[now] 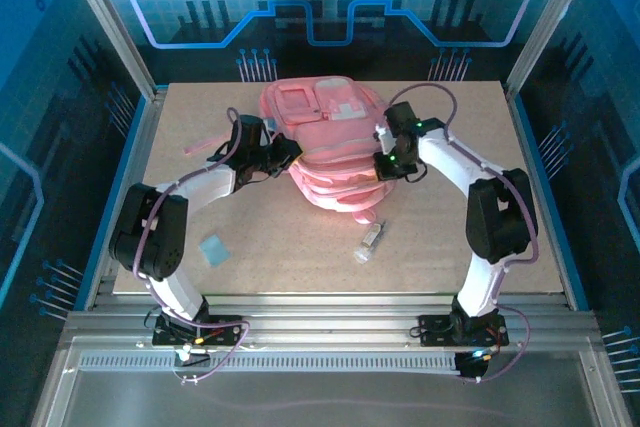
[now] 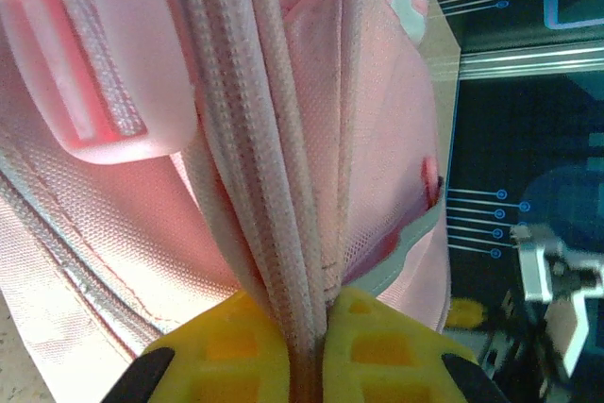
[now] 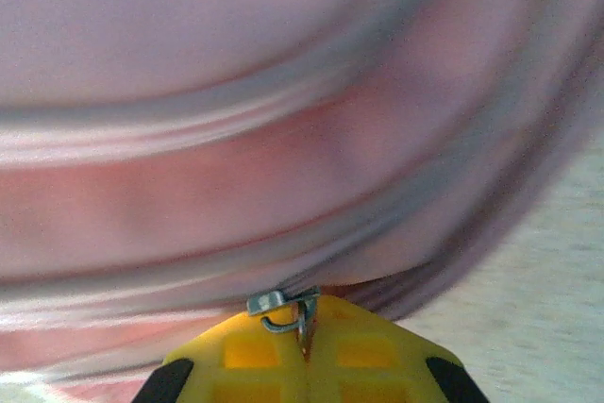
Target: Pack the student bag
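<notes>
The pink student bag (image 1: 325, 142) lies in the middle of the table with its front pockets up. My left gripper (image 1: 290, 154) is at the bag's left side. In the left wrist view its yellow fingers (image 2: 236, 351) are shut on a folded band of pale zip fabric (image 2: 260, 186) at the bag's edge, beside a pink strap buckle (image 2: 94, 54). My right gripper (image 1: 383, 167) is at the bag's right side. Its yellow fingers (image 3: 359, 351) are shut on a small metal zip pull (image 3: 283, 309) against the pink bag (image 3: 283, 92).
A small clear bottle-like item (image 1: 369, 243) lies on the table in front of the bag. A light blue square (image 1: 213, 249) lies at the front left. A flat pink piece (image 1: 205, 145) rests at the bag's left.
</notes>
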Motion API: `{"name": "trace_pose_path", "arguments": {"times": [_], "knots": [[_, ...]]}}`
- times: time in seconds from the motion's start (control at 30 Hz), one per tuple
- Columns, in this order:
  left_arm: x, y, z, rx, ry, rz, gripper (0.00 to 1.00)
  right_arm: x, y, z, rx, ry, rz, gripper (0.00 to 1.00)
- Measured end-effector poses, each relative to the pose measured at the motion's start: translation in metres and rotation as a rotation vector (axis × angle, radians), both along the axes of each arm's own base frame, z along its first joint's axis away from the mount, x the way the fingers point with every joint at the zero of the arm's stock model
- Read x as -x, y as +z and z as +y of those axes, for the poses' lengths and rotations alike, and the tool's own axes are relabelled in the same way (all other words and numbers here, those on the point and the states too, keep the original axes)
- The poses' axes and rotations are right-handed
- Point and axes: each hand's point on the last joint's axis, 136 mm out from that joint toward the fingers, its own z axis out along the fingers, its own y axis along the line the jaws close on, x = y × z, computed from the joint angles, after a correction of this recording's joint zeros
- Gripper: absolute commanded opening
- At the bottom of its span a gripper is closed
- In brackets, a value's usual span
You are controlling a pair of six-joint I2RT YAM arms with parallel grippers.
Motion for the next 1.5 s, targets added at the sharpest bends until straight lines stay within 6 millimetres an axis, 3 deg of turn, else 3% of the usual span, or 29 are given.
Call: {"name": "trace_pose_path", "arguments": {"times": [0.13,0.23,0.33,0.37,0.43,0.53,0.57,0.73,0.93,1.0,1.1,1.23,1.33,1.4,1.43,1.5], "knots": [[-0.001,0.007,-0.002,-0.003,-0.023,-0.002,0.0,-0.007,0.005,-0.013,0.029,-0.028,-0.021,0.0],[-0.009,0.013,-0.001,-0.013,-0.03,-0.009,0.0,0.0,0.004,-0.007,-0.011,-0.017,-0.013,0.0],[-0.031,0.012,0.001,-0.026,-0.035,-0.005,0.0,0.013,0.006,0.007,-0.104,-0.003,-0.021,0.0],[-0.042,0.01,0.0,-0.031,-0.042,-0.006,0.07,0.018,0.008,0.013,-0.142,0.002,-0.027,0.0],[-0.062,0.007,-0.003,-0.04,-0.046,-0.009,0.47,0.027,0.013,0.027,-0.211,0.015,-0.032,0.0],[-0.091,0.007,0.001,-0.07,-0.002,-0.041,0.94,0.037,0.025,0.056,-0.318,0.054,-0.022,0.0],[-0.096,0.011,0.006,-0.084,0.015,-0.051,0.99,0.041,0.03,0.068,-0.359,0.075,-0.014,0.0],[-0.097,0.042,0.035,-0.176,0.122,-0.113,0.99,0.045,0.05,0.115,-0.471,0.152,0.017,0.0],[-0.04,0.088,0.07,-0.219,0.231,-0.186,0.99,0.023,0.067,0.161,-0.554,0.186,0.005,0.0],[-0.024,0.089,0.073,-0.197,0.249,-0.189,0.98,0.02,0.067,0.17,-0.582,0.181,0.008,0.0],[-0.008,0.065,0.073,-0.15,0.273,-0.133,0.93,0.02,0.067,0.179,-0.61,0.172,0.017,0.0],[0.005,0.014,0.062,-0.103,0.289,-0.002,0.87,0.025,0.072,0.193,-0.631,0.192,0.012,0.0],[0.002,-0.001,0.045,-0.065,0.282,0.037,0.78,0.037,0.069,0.204,-0.629,0.225,0.026,0.0],[0.001,-0.008,0.036,-0.047,0.281,0.055,0.66,0.048,0.062,0.21,-0.623,0.244,0.043,0.0],[0.001,-0.014,0.033,-0.043,0.281,0.069,0.55,0.055,0.057,0.212,-0.615,0.257,0.056,0.0],[0.002,-0.021,0.027,-0.035,0.272,0.092,0.24,0.061,0.046,0.211,-0.595,0.266,0.067,0.0]]}}
